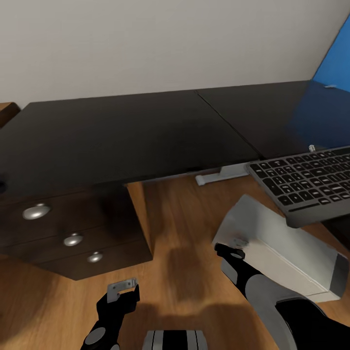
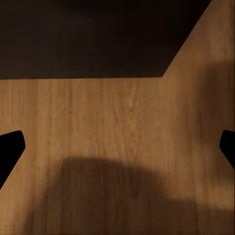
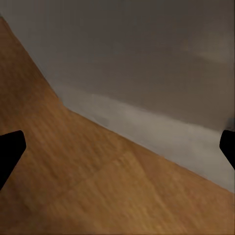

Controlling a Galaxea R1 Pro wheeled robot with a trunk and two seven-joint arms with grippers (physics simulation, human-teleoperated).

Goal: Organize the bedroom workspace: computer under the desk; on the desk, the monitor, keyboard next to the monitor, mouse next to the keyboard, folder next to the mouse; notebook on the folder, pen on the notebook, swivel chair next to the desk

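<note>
Nearest the head camera, at the lower edge, sits the robot's grey-and-black trunk top [image 1: 176, 339] above the warm wooden plank floor [image 1: 180, 233]. Just left of it the black left gripper [image 1: 123, 292] hangs over bare boards with nothing between its fingers, which look parted. To the right, the grey-and-black right arm reaches toward the boxy light grey computer tower [image 1: 287, 255], lying tilted on the floor with its darker end at the far right; the right gripper [image 1: 232, 249] is at the tower's near corner, but whether it touches I cannot tell. Above the tower, the slim black keyboard [image 1: 306, 181] with small dark keys juts in from the right, overhanging the floor. Behind stretches the black L-shaped desk [image 1: 126, 133], its top bare, its black drawer unit [image 1: 68, 238] with three round silver knobs at the left and a white leg foot [image 1: 221, 175] beneath. A bright blue panel [image 1: 335, 63] leans at the upper right against the pale wall. From the left wrist, two black fingertips [image 2: 10, 152] stand wide apart over floorboards, the dark drawer unit [image 2: 93, 34] beyond. From the right wrist, black fingertips [image 3: 10, 149] are likewise spread wide, facing the tower's grey side [image 3: 147, 63] where it meets the floor.
</note>
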